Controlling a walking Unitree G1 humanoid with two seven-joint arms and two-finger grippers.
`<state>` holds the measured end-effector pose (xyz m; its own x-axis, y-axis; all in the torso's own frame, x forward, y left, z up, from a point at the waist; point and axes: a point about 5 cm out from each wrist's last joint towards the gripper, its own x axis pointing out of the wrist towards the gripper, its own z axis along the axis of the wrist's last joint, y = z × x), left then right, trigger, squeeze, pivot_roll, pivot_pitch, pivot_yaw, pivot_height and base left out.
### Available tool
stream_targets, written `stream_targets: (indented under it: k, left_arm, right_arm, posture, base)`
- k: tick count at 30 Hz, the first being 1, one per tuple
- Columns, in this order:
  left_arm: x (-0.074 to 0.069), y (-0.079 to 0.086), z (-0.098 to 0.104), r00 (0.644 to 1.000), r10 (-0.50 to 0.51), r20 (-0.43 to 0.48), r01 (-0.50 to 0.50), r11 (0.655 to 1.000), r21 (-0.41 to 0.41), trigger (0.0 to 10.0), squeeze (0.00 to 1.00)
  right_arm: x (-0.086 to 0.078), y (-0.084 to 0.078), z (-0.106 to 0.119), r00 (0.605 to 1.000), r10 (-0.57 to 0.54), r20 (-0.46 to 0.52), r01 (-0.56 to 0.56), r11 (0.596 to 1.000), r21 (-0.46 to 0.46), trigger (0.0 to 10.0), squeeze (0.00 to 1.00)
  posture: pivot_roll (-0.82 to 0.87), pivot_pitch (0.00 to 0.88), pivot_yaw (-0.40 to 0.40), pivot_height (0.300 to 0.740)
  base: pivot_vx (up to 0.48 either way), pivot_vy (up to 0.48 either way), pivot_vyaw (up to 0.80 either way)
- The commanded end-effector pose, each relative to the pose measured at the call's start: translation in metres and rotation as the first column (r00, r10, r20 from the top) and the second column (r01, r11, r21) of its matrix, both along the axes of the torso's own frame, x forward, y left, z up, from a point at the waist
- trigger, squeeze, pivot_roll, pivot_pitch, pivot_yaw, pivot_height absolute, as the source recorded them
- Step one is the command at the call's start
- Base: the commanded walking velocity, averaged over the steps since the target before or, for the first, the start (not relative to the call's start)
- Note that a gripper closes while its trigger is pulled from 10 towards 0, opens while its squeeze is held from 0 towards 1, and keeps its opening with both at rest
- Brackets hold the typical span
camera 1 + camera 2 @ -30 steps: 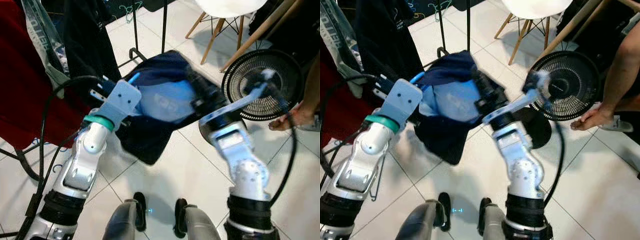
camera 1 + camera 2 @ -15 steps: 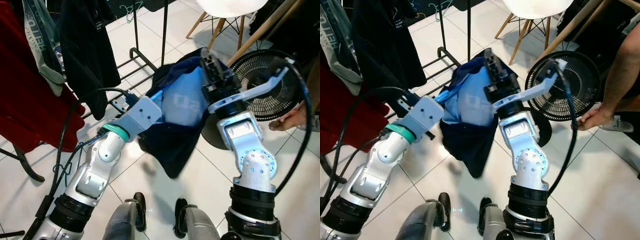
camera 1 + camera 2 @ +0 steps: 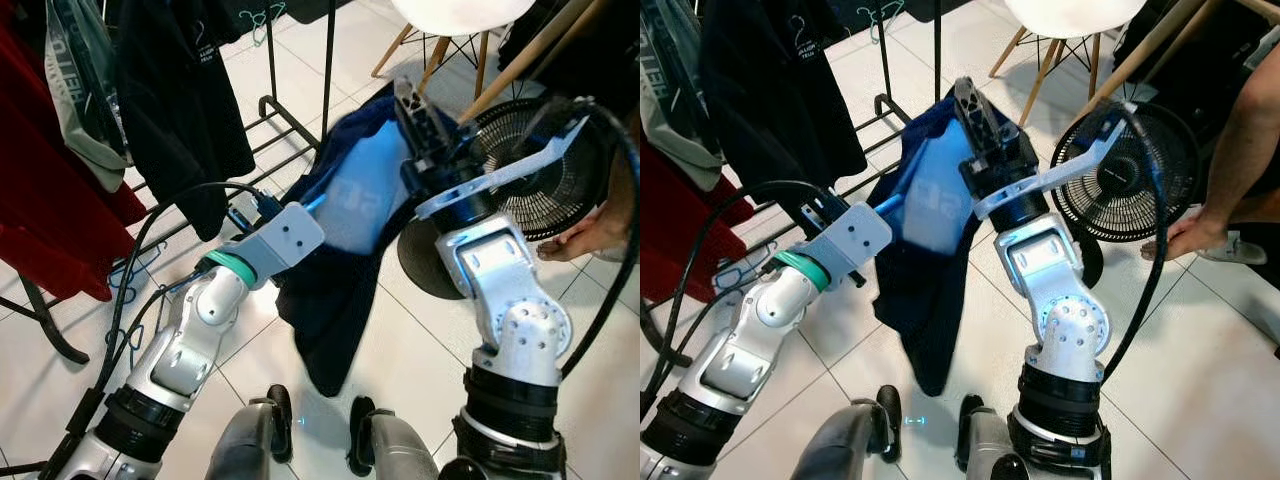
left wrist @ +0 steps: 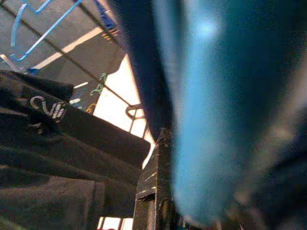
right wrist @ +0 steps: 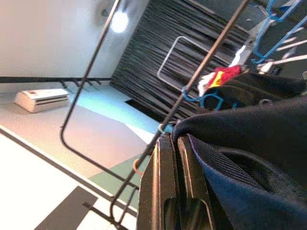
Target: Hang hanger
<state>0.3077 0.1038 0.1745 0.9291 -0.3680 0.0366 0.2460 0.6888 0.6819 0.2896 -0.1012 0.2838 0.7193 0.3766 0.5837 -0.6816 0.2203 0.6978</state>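
A navy garment with a pale blue lining hangs between my two arms, its hem near the floor. A bit of its blue hanger pokes out at the left side. My right gripper points up and is shut on the garment's top edge; in the right wrist view its fingers press together beside navy cloth. My left gripper is lower, at the garment's left side, shut on the hanger. One left finger lies against blurred blue. The black rack rail runs close to the right fingers.
A clothes rack on the left carries a black top, a grey piece and red cloth. A floor fan stands right, with a person's bare foot beside it. A chair is behind.
The right arm has lifted its side of the garment; the right gripper now points higher. The cloth, spread flat before, now hangs down long and narrow.
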Motion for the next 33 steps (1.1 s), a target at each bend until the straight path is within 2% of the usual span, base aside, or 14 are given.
stream_targets:
  k: [1, 7, 9, 10, 11, 12, 13, 15, 16, 17, 23, 29, 31, 33]
  left_arm:
    - [-0.005, -0.003, -0.012, 0.997, -0.051, -0.054, 0.051, 0.999, 0.002, 10.0, 0.00]
    - [-0.010, -0.015, -0.009, 0.990, -0.126, -0.066, 0.123, 0.992, -0.040, 10.0, 0.00]
    - [-0.010, -0.028, 0.003, 0.984, -0.166, -0.062, 0.157, 0.979, -0.133, 10.0, 0.00]
    - [-0.010, -0.028, 0.003, 0.984, -0.166, -0.062, 0.157, 0.979, -0.133, 10.0, 0.00]
    - [-0.009, -0.031, 0.009, 0.984, -0.167, -0.056, 0.155, 0.973, -0.174, 10.0, 0.00]
    - [-0.005, -0.030, 0.017, 0.987, -0.153, -0.052, 0.137, 0.965, -0.223, 10.0, 0.00]
    - [-0.003, -0.029, 0.021, 0.988, -0.144, -0.050, 0.127, 0.959, -0.254, 10.0, 0.00]
    - [-0.003, -0.029, 0.021, 0.988, -0.144, -0.050, 0.127, 0.959, -0.254, 10.0, 0.00]
    - [-0.002, -0.029, 0.025, 0.989, -0.138, -0.049, 0.119, 0.952, -0.283, 10.0, 0.00]
    - [0.000, -0.027, 0.030, 0.991, -0.128, -0.041, 0.109, 0.945, -0.309, 10.0, 0.00]
    - [0.008, -0.017, 0.056, 0.998, -0.064, 0.014, 0.064, 0.905, -0.420, 10.0, 0.00]
    - [0.011, -0.013, 0.069, 0.999, -0.032, 0.043, 0.048, 0.883, -0.468, 10.0, 0.00]
    - [0.016, -0.009, 0.083, 0.997, 0.011, 0.070, 0.027, 0.855, -0.518, 10.0, 0.00]
    - [0.019, -0.007, 0.087, 0.996, 0.032, 0.081, 0.016, 0.846, -0.533, 10.0, 0.00]
  right_arm:
    - [-0.008, 0.004, 0.014, 0.997, 0.026, 0.076, -0.026, 1.000, 0.010, 10.0, 0.00]
    - [-0.004, 0.009, 0.010, 0.997, -0.004, 0.075, 0.008, 0.998, -0.058, 10.0, 0.00]
    - [0.007, 0.012, -0.010, 0.994, -0.095, 0.045, 0.103, 0.968, -0.229, 10.0, 0.00]
    - [0.007, 0.012, -0.010, 0.994, -0.095, 0.045, 0.103, 0.968, -0.229, 10.0, 0.00]
    - [0.012, 0.011, -0.023, 0.990, -0.135, 0.027, 0.136, 0.936, -0.325, 10.0, 0.00]
    - [0.017, 0.010, -0.042, 0.983, -0.183, 0.013, 0.168, 0.869, -0.465, 10.0, 0.00]
    - [0.020, 0.009, -0.054, 0.978, -0.210, 0.009, 0.180, 0.813, -0.554, 10.0, 0.00]
    - [0.020, 0.009, -0.054, 0.978, -0.210, 0.009, 0.180, 0.813, -0.554, 10.0, 0.00]
    - [0.022, 0.009, -0.066, 0.973, -0.230, 0.019, 0.190, 0.753, -0.630, 10.0, 0.00]
    - [0.022, 0.009, -0.075, 0.973, -0.232, 0.015, 0.181, 0.718, -0.672, 10.0, 0.00]
    - [0.020, 0.015, -0.088, 0.980, -0.198, 0.011, 0.147, 0.685, -0.714, 10.0, 0.00]
    - [0.019, 0.018, -0.094, 0.984, -0.172, 0.038, 0.143, 0.656, -0.741, 10.0, 0.00]
    - [0.012, 0.027, -0.102, 0.992, -0.092, 0.081, 0.120, 0.609, -0.784, 10.0, 0.00]
    - [0.007, 0.032, -0.105, 0.995, -0.052, 0.090, 0.103, 0.601, -0.792, 10.0, 0.00]
  posture:
    - [-0.01, 0.191, 0.051, 0.740]
    - [-0.01, 0.190, 0.050, 0.740]
    - [-0.01, 0.189, 0.047, 0.740]
    - [-0.01, 0.189, 0.047, 0.740]
    - [-0.01, 0.189, 0.047, 0.740]
    - [-0.01, 0.189, 0.047, 0.740]
    - [-0.01, 0.189, 0.047, 0.740]
    - [-0.01, 0.189, 0.047, 0.740]
    - [-0.01, 0.189, 0.044, 0.740]
    - [-0.01, 0.189, 0.041, 0.740]
    - [-0.01, 0.184, 0.030, 0.740]
    - [-0.01, 0.179, 0.023, 0.740]
    - [-0.02, 0.173, 0.014, 0.740]
    - [-0.02, 0.170, 0.010, 0.740]
  base:
    - [0.000, 0.000, 0.00]
    - [0.000, 0.000, 0.00]
    - [0.000, 0.000, 0.00]
    - [0.000, 0.000, 0.00]
    - [0.000, 0.000, 0.00]
    - [0.000, 0.000, 0.00]
    - [0.000, 0.000, 0.00]
    - [0.000, 0.000, 0.00]
    - [0.000, 0.000, 0.00]
    - [0.000, 0.000, 0.00]
    - [0.000, 0.000, 0.00]
    - [0.000, 0.000, 0.00]
    - [0.000, 0.000, 0.00]
    - [0.000, 0.000, 0.00]
